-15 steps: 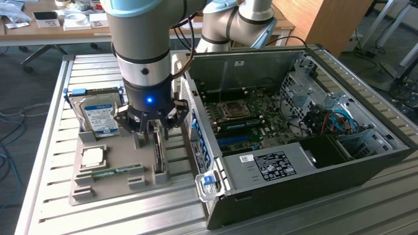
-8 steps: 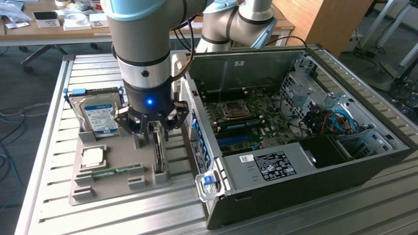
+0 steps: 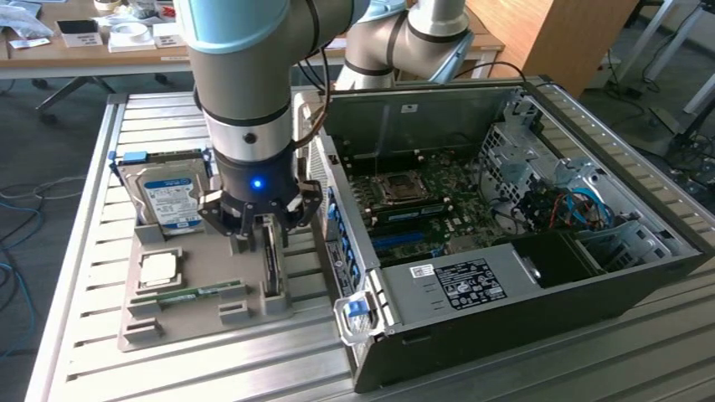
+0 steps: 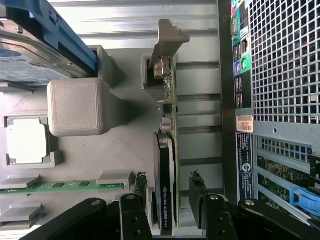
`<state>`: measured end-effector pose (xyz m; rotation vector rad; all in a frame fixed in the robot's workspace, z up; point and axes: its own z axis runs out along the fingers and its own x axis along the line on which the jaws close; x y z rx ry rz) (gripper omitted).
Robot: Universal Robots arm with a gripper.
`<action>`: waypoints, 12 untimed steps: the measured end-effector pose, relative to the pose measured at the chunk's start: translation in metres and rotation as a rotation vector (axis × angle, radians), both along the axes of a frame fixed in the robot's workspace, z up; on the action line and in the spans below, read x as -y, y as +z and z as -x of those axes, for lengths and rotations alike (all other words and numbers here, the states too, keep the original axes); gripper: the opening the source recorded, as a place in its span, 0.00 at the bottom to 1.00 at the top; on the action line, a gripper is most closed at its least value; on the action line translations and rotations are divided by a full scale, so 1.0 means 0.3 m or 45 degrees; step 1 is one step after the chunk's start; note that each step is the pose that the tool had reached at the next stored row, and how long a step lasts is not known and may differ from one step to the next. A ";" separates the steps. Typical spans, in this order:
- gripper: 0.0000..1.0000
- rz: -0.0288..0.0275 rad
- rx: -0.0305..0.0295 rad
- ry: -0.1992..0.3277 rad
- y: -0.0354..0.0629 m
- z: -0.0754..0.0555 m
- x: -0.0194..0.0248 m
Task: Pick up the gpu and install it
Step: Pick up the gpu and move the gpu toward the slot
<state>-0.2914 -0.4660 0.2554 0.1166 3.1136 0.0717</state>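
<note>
Line-up over gpu [image 3: 270, 270] — hovering low with gripper [image 3: 261, 239] spread, clasping nothing.

Straddling the card's black cooler end in the wrist view, one fingertip [image 4: 141, 182] facing each flat side, gaps showing on both sides, not yet touching. Standing on its long edge in slots of the grey tray [image 3: 201, 322] on the counter [image 3: 79, 251], metal bracket [image 4: 167, 37] at the end away from the gripper, open computer case [image 3: 503, 209] just beside, hard drive [image 3: 170, 203] and RAM stick [image 3: 190, 295] on the tray's other side. Probably handling as light and stiff yet fragile — likely calling for a moderate squeeze on the shroud's flat faces near mid-length for balance, well clear of bare green board, edge contacts and thin bracket; possibly slipping on smooth plastic if pinched weakly.
</note>
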 end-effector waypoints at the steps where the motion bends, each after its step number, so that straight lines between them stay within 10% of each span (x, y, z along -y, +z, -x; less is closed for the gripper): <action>1: 0.47 0.0002 -0.0001 0.000 -0.002 0.000 0.000; 12: 0.47 -0.0001 0.0002 0.000 -0.015 0.000 -0.024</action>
